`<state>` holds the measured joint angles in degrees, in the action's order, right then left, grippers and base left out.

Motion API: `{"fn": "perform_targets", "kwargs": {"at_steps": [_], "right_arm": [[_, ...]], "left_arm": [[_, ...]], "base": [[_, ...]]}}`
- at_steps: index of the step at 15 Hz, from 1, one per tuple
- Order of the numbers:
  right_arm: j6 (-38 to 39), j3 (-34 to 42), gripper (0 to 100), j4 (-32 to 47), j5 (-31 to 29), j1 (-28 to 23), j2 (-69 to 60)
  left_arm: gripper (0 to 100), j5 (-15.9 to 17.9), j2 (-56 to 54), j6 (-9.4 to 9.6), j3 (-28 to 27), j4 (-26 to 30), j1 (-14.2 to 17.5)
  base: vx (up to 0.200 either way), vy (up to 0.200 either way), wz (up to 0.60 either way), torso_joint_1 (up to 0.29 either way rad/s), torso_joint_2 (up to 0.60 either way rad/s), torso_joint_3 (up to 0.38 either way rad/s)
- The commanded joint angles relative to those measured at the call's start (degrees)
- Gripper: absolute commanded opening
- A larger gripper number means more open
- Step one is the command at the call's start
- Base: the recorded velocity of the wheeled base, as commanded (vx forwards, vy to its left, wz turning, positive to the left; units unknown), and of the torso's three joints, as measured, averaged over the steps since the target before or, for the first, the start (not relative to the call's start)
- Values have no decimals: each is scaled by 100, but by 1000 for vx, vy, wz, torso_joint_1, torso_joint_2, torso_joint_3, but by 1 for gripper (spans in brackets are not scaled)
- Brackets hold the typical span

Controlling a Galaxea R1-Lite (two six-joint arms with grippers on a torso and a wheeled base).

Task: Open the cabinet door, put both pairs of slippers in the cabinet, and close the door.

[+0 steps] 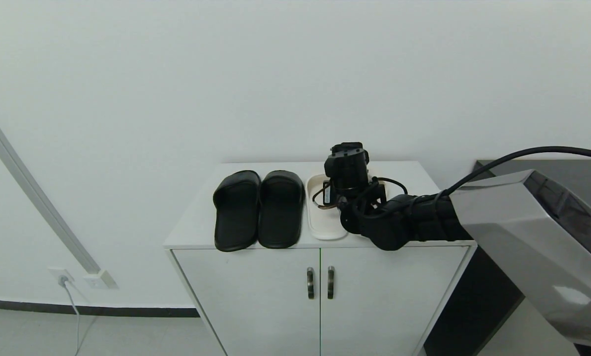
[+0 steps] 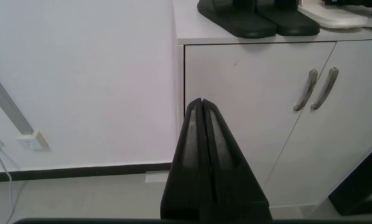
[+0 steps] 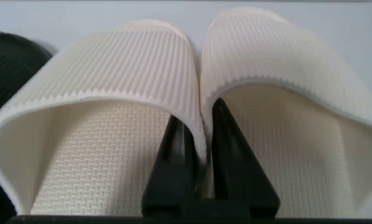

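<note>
1. The cabinet [image 1: 384,296] is seen with both doors shut, so the opening step is judged as not yet done.
2. The black slippers [image 1: 258,212] are laid side by side on the cabinet top, toward its left end.
3. The cream slippers [image 3: 142,74] are laid on the cabinet top just right of the black pair, roughly above the handles.
4. The right end effector [image 3: 198,124] is found over the cabinet top, and the touching inner walls of the two cream slippers are pinched between its fingers.
5. The left end effector [image 2: 201,106] is found low before the cabinet's left front corner, its fingers pressed together, with nothing held.
6. The handles [image 1: 310,283] are untouched. Nearly all is judged to be left: door opening, both placements, closing.
</note>
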<state>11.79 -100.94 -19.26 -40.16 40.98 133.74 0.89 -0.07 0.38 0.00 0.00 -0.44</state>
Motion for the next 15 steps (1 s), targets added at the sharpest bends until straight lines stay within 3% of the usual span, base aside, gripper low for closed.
{"fn": "perform_targets", "kwargs": {"at_steps": [1, 5, 8, 12, 13, 15], "right_arm": [[-1, 13, 0, -7, -1, -3, -147], [-10, 356, 0, 1, -1, 6, -657], [-36, 1630, 0, -51, 219, 129, -1632], [-274, 3572, 0, -588, 1238, 507, -2994], [-405, 4223, 0, -904, 1739, 621, -3460], [-502, 4759, 0, -1124, 2144, 665, -3829]], "left_arm": [[0, -1, 7, -3, 0, 0, 0], [0, -1, 7, -3, 0, 0, 0], [0, -19, 7, -11, 0, 0, 0], [0, -19, 7, -3, 0, 0, 9], [0, -19, 7, 6, 0, 0, 0], [0, -19, 7, 6, 0, 0, 0]], "base": [[0, 0, 0, 0, 0, 0], [0, 0, 0, 0, 0, 0], [0, 0, 0, 0, 0, 0], [0, 0, 0, 0, 0, 0], [0, 0, 0, 0, 0, 0], [0, 0, 0, 0, 0, 0]]}}
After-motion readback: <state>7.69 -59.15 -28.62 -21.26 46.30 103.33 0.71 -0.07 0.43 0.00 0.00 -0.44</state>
